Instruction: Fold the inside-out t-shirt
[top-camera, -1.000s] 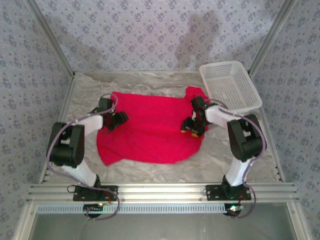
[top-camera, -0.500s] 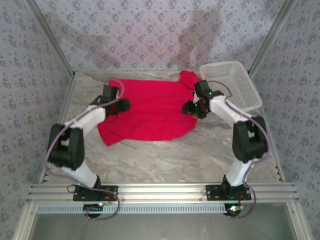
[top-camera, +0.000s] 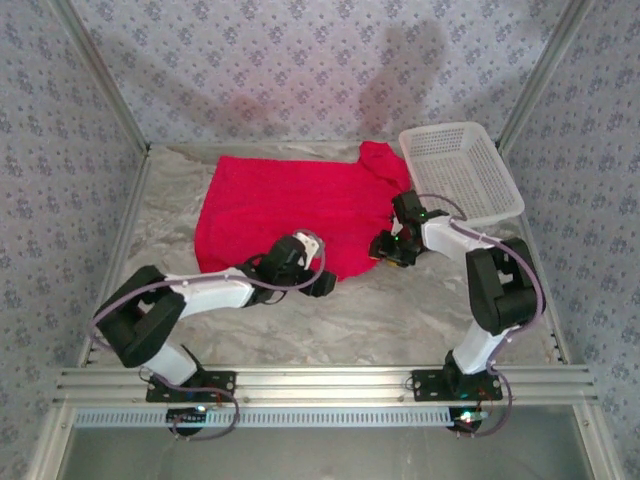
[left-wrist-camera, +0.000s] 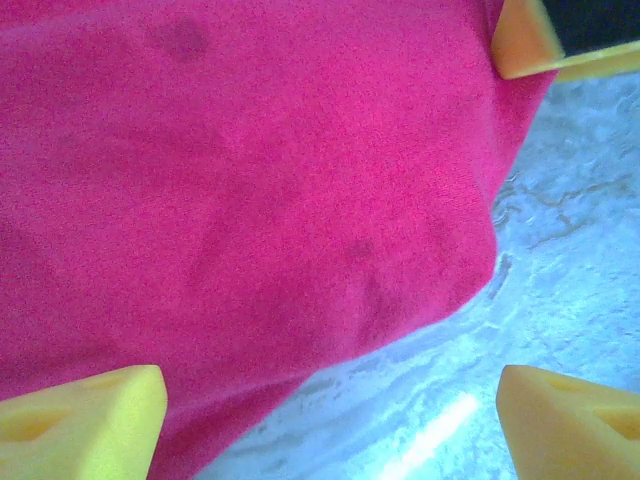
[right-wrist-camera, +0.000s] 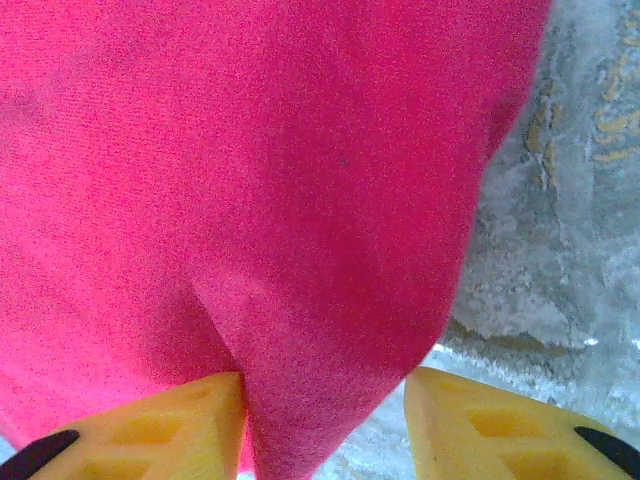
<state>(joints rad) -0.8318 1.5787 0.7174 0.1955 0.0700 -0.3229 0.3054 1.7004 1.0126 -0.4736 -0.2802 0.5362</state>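
Nearest the bases, the left gripper (top-camera: 319, 284) is seen low over the near hem of the inside-out t-shirt (top-camera: 270, 205), with its arm stretched sideways across the table (top-camera: 400, 320). Its jaws are spread wide and nothing is held. In the left wrist view the yellow foam fingertips (left-wrist-camera: 85, 420) are set well apart around a rounded corner of cloth, with bare table showing beside it. The placement is judged to be a line-up for taking that hem edge.

Just beyond and to the right, the right gripper (top-camera: 384, 250) is set at the shirt's near right corner. In the right wrist view a raised ridge of cloth lies between its wedge-shaped pads (right-wrist-camera: 160, 420), which are still closing, so the garment is taken to be not yet grasped there. A hold at this corner is presumably wanted so that the near edge can be lifted and carried over toward the far one.

The shirt is spread roughly flat over the middle and far part of the table. Its cloth is bright red, soft and matte, with a fine knit grain and shallow wrinkles. The table is marbled grey-white with a faint sheen.

Farthest right, a white mesh basket (top-camera: 460, 170), rectangular and rigid, is set at the corner, with one bunched sleeve just beside it.
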